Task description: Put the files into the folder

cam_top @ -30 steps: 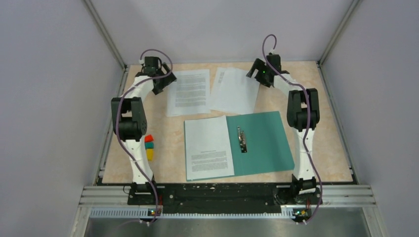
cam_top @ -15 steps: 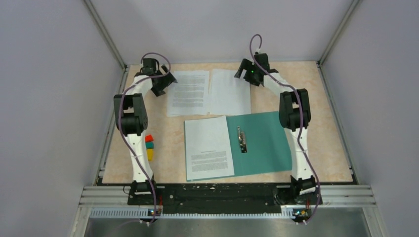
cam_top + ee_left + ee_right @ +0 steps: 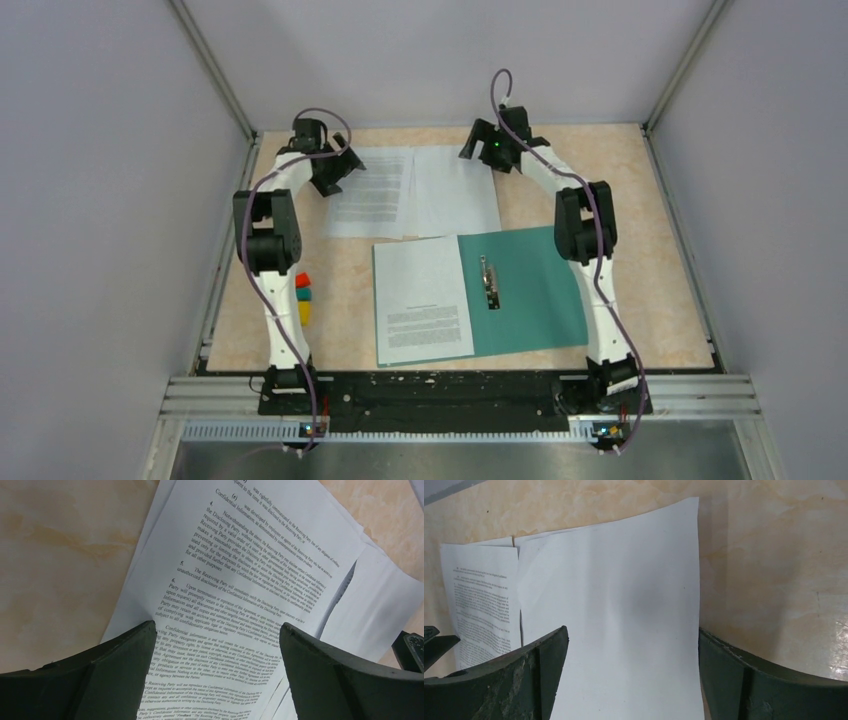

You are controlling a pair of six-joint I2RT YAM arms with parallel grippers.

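Files [image 3: 372, 192] are lying in two places: one sheet [image 3: 422, 300] is already resting inside the open folder [image 3: 530, 290], the others are waiting just beyond it, where the left gripper [image 3: 217, 630] and right gripper [image 3: 631, 632] are hovering wide open, holding nothing

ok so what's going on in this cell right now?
The robot is filing loose papers into a teal folder, which lies open at the near side of the table with a printed sheet over its left half. At the far side, the left gripper hovers open over a printed page, and the right gripper hovers open over a blank-sided sheet. Nothing is gripped.
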